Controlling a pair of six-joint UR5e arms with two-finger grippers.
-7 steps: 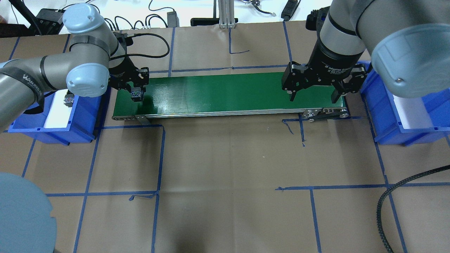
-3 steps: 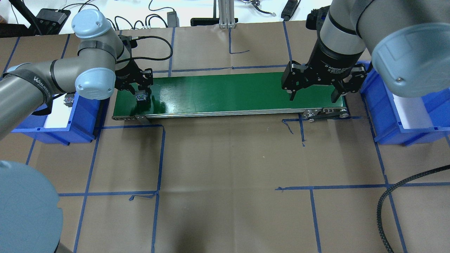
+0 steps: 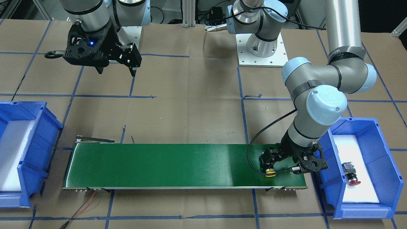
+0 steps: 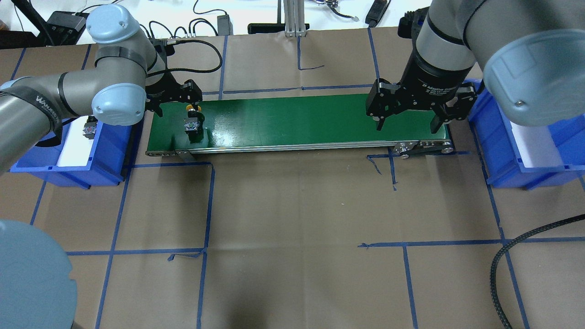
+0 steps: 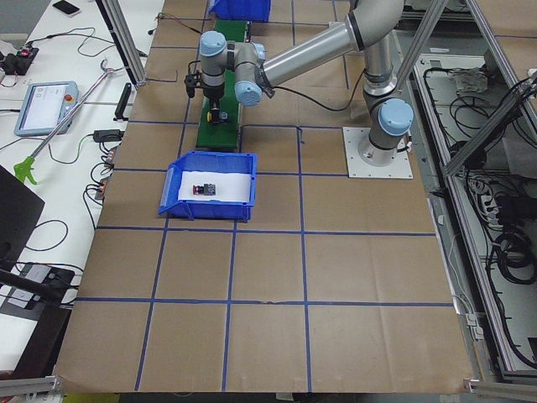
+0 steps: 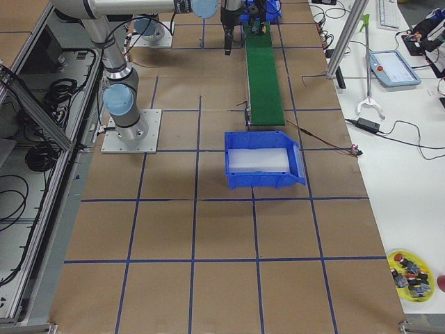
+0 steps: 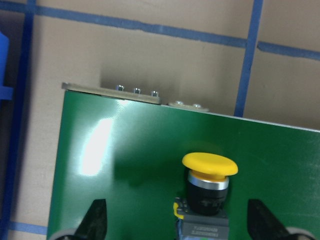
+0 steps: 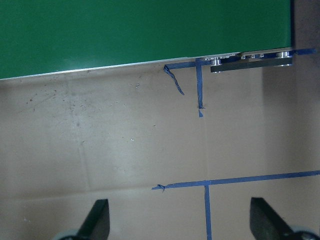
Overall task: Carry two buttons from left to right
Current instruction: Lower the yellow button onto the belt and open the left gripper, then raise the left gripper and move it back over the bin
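Left pincer [image 7: 178, 225] first: jaws spread wide, gripping nothing, and the yellow button [image 7: 207, 192] sits in the gap between them, clear of both sides. It looks to be lying on its side on the green belt [image 3: 159, 163], at the belt's left end, cap aimed at the edge away from the robot. That's the worry! A round cap and barrel can roll, and that edge is near; one nudge from a jaw as the arm lifts away could send it off onto the table [image 4: 297, 205]. Just beyond, the red button [image 3: 349, 173] waits on the white liner of the left bin [image 3: 389, 168], not yet moved, so the job is barely under way by my reckoning. Far down the line, the right pincer [image 4: 408, 121] hangs above bare table by the belt's right end, jaws wide and empty, with the right bin [image 3: 41, 133] beside it. If the button arrives skewed or off-centre, that grab could miss, and it may run off the end.
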